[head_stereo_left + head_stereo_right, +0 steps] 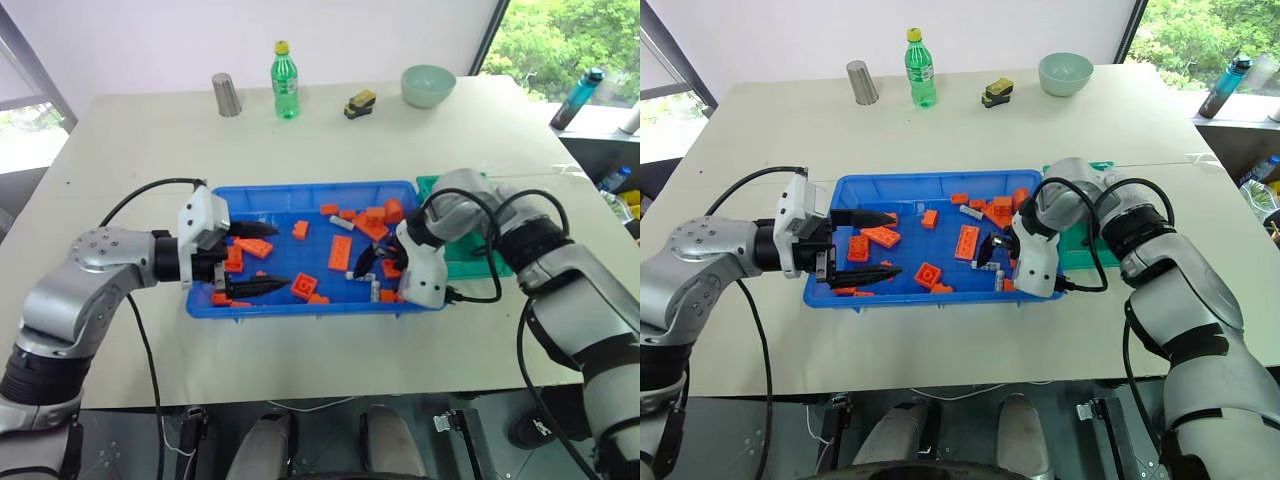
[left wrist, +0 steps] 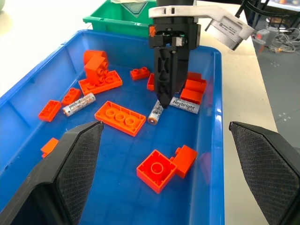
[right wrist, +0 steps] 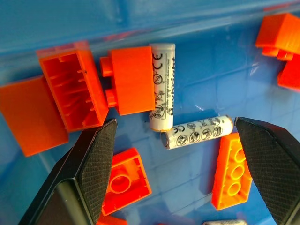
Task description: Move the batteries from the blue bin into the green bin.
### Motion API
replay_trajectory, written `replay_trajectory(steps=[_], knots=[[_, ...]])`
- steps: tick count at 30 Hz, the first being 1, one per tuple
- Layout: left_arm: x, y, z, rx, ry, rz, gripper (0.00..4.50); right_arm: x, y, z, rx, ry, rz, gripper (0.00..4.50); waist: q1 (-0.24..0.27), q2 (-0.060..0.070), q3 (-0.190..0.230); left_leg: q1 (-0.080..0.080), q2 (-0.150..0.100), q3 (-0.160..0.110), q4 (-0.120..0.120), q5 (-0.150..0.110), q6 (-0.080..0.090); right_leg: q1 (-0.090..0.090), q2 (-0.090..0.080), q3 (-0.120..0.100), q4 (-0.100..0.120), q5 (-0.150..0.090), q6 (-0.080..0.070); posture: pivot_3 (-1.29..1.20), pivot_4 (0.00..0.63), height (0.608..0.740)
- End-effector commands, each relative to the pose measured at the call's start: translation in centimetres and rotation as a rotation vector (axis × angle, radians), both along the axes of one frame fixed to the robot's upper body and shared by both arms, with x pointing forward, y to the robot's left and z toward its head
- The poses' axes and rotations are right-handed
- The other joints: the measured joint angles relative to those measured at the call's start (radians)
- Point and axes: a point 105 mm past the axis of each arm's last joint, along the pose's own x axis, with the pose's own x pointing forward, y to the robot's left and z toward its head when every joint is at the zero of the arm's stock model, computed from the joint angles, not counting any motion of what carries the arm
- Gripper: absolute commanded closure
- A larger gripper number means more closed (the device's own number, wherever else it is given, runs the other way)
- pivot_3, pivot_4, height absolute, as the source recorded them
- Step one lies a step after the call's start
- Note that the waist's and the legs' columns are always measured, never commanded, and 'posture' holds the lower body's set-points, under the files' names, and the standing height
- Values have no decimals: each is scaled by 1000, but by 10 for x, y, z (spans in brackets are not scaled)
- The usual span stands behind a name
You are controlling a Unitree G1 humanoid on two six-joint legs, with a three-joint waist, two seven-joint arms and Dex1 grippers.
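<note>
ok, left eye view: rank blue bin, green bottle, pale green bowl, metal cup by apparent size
1. blue bin, largest by far.
2. green bottle and pale green bowl: look about alike, so no ranking between them.
3. metal cup, smallest.
All but the bin sit farther from the camera.

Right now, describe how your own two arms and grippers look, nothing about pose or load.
Both arms are silver-grey metal with black joint bands. Each wrist carries a white boxy housing, and a black cable loops from it back along the arm. The left gripper and the right gripper each have two black tapered jaws; the inner faces are finely cross-hatched pads.
</note>
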Motion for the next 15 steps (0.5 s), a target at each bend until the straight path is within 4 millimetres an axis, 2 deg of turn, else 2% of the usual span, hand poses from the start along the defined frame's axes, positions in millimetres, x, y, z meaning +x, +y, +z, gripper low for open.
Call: replay_trajectory(steps=[1, 7, 15], knots=[[1, 1, 13, -19, -47, 4, 0, -7, 10, -4, 24, 3, 69, 1672, 0, 0, 0, 0, 0, 0, 0, 0, 0, 0, 0, 0, 0, 0, 0, 0, 150, 727], [2, 2, 14, -24, -53, 12, 0, -8, 13, -9, 30, -7, 95, 4342, 1, 0, 0, 0, 0, 0, 0, 0, 0, 0, 0, 0, 0, 0, 0, 0, 150, 727], [3, 3, 13, -26, -52, 16, 0, -6, 15, -3, 74, -9, 57, 4368, 0, 0, 0, 0, 0, 0, 0, 0, 0, 0, 0, 0, 0, 0, 0, 0, 150, 727]])
